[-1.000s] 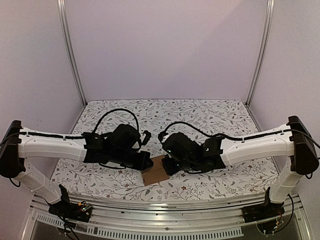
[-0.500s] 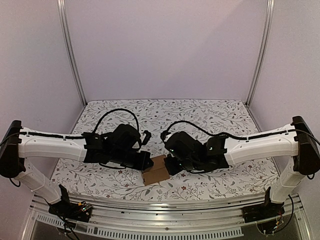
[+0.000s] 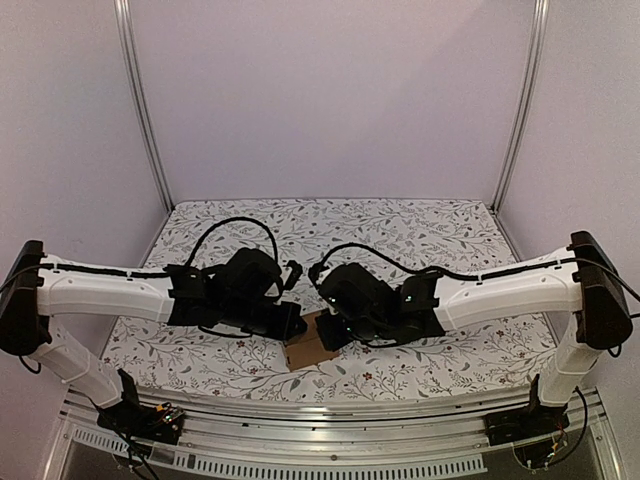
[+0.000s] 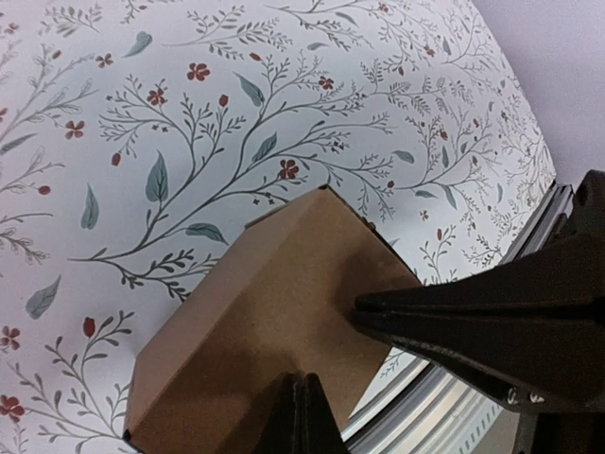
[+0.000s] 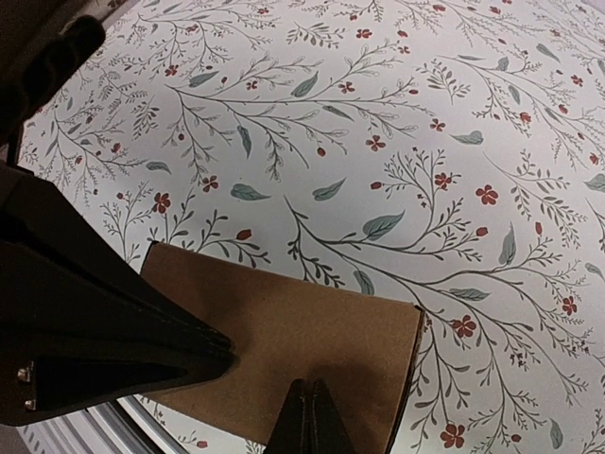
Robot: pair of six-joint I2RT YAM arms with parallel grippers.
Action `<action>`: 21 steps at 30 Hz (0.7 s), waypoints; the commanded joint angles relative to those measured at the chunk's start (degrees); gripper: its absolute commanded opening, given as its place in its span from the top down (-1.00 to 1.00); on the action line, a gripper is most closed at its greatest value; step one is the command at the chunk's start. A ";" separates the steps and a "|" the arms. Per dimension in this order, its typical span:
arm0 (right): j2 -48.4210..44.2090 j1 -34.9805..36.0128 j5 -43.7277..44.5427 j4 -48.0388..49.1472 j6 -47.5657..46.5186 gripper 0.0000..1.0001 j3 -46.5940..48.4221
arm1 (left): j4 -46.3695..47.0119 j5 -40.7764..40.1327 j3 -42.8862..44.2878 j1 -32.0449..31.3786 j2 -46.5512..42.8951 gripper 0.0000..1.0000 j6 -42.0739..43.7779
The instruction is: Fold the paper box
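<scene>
Your paper box (image 3: 302, 352) sits on the floral surface (image 3: 330, 225), with the metal rail (image 3: 400, 412) running just beside its near side. It already looks part-formed: the right wrist view shows a flat brown top panel with a wall dropping away at its right edge. Your left tool (image 3: 293, 323) is at the box's left side and your right tool (image 3: 328, 335) at its right, both low over the top panel and close to each other. From the wrist views I cannot tell whether either tool's fingers are apart, together or nipping cardboard; black parts overlap the panel and nothing more is plain. I judge that you are pressing a panel or flap home. Use one tool as an anchor, bearing straight down on the box, while the other pushes along the crease rather than across the panel. Thin card will likely skid on the surface, so direct your push away from the box's near side, and press gently enough not to dent the walls.
</scene>
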 commanded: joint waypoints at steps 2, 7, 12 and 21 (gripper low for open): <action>1.39 -0.06 -1.53 -0.54 1.46 1.00 -3.07 | -5.87 0.38 -1.68 -0.08 2.96 1.00 0.88; 0.43 -0.08 -1.03 -1.33 1.97 1.00 -4.13 | -6.02 0.92 -1.03 -0.13 1.92 1.00 1.18; 0.28 -0.12 -0.96 -1.70 1.87 1.00 -3.97 | -9.16 -0.80 0.95 -0.13 -2.49 1.00 1.73; 0.81 -0.10 -1.79 -1.72 1.66 1.00 -3.22 | -15.24 -5.18 0.48 -0.13 -8.74 1.00 1.15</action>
